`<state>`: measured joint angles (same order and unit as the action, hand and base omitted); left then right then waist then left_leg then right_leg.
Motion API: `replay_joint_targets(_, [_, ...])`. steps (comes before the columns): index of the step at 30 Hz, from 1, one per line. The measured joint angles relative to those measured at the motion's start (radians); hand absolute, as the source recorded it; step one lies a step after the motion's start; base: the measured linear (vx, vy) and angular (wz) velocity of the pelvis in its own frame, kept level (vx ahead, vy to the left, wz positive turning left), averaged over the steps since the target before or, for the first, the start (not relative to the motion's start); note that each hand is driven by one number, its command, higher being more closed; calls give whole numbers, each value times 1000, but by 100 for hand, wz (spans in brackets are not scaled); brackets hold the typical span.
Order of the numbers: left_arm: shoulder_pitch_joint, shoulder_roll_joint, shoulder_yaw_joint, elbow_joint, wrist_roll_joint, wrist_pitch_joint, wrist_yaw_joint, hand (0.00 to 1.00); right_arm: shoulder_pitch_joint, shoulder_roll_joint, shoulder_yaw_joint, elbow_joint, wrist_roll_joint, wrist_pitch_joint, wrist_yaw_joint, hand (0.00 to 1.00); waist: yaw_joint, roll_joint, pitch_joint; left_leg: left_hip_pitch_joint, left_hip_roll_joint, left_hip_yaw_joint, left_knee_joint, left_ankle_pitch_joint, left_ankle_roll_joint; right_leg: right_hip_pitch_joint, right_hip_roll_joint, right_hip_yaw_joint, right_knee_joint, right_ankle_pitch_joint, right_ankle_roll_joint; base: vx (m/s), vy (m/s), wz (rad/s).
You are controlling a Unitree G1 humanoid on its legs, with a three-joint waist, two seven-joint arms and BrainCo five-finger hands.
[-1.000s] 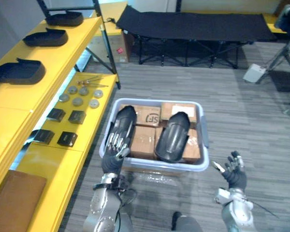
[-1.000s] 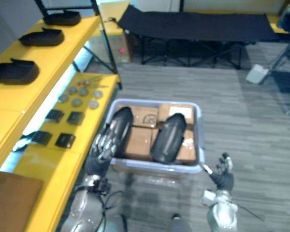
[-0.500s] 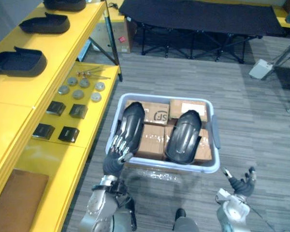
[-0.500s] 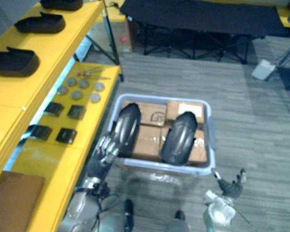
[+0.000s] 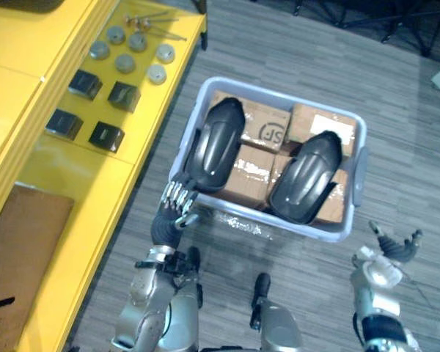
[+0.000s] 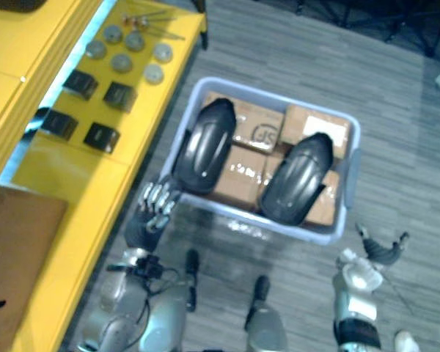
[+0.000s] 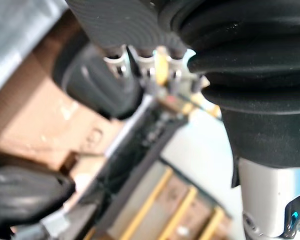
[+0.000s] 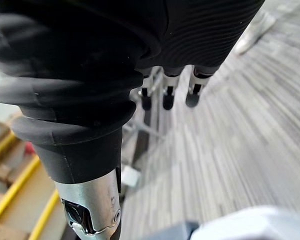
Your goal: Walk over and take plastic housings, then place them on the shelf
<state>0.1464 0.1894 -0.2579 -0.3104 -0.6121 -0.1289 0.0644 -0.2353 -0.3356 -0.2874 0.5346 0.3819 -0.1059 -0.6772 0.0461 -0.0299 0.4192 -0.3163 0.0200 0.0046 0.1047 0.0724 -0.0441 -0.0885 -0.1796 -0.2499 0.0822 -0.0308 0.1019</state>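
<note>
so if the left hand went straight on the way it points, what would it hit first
Most likely the near left rim of the bin, just beyond the left hand. If the hand rides above that rim, which depth leaves unclear, the left black housing comes first.

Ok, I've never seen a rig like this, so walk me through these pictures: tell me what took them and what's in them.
It is a two-legged humanoid robot. The two wide pictures come from a camera on its head, looking down; the two close ones from cameras on its wrists, looking along each hand. On the floor stands a pale bin of cardboard boxes, with two black plastic housings on top: the left housing and the right housing. On the robot's left, a yellow shelf bears black blocks, metal discs and a brown board. The left hand is by the bin's near corner, the right hand over the floor. Both are open, holding nothing.
</note>
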Motion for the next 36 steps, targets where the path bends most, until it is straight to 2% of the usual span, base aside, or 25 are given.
replay_joint_targets(3, [-7, -2, -1, 19, -2, -6, 0, 0, -105, -76, 7, 69, 16, 21, 7, 0, 14, 8, 4, -2, -3, -17, -32, 19, -1, -12, 1, 0, 0, 0, 0, -12, -13, 13])
replay_joint_targets(6, [-33, -3, -23, 67, -8, -11, 0, 0, -217, -177, 28, 162, 23, 29, 28, 0, 27, 35, 20, -7, -6, -36, -86, 59, 1, -28, 2, -23, 1, 2, 3, -18, -9, 21])
replay_joint_targets(12, [-47, -26, -41, 118, -9, -26, 4, 0, -337, -219, 66, 245, 37, 34, 44, 0, 34, 59, 33, -28, -6, -69, -113, 88, -1, -54, 0, -49, 14, 2, 4, 7, -14, 14])
replay_joint_targets(16, [-47, -43, -52, 125, -17, -45, 7, 0, -372, -233, 86, 245, 36, 47, 46, 0, 39, 62, 34, -33, -7, -74, -112, 88, -1, -67, -5, -49, 37, 2, 4, 8, 5, 5])
replay_joint_targets(20, [-61, -46, -72, 145, -17, -48, 14, 0, -406, -276, 118, 271, 37, 85, 81, 0, 46, 90, 49, -33, -14, -75, -112, 91, 4, -72, -13, -49, 49, 2, 4, -3, 10, 2])
replay_joint_targets(26, [-67, -58, -78, 147, -17, -53, 24, 0, -408, -276, 164, 263, 25, 93, 133, 0, 47, 101, 54, -38, -10, -73, -137, 113, 4, -90, -11, -50, 52, 0, 3, -33, -9, -3])
replay_joint_targets(29, [-66, -78, -79, 151, -17, -54, 34, 0, -357, -256, 162, 149, -1, 113, 129, 0, 45, 101, 54, -33, -8, -72, -149, 122, 4, -93, -11, -50, 56, -1, 2, 0, 0, 0])
replay_joint_targets(34, [-65, -79, -78, 152, -17, -66, 53, 0, -224, -119, 165, -61, -53, 138, 129, 0, 32, 98, 56, -28, -2, -47, -152, 123, 3, -105, -11, -42, 69, -4, 1, -18, -12, -10])
replay_joint_targets(36, [-65, -78, -76, 152, -16, -68, 73, 0, -152, -43, 181, -103, -89, 142, 128, 0, 23, 80, 67, 0, 2, -25, -184, 135, 4, -107, -12, -22, 78, -17, 8, -22, -28, -22])
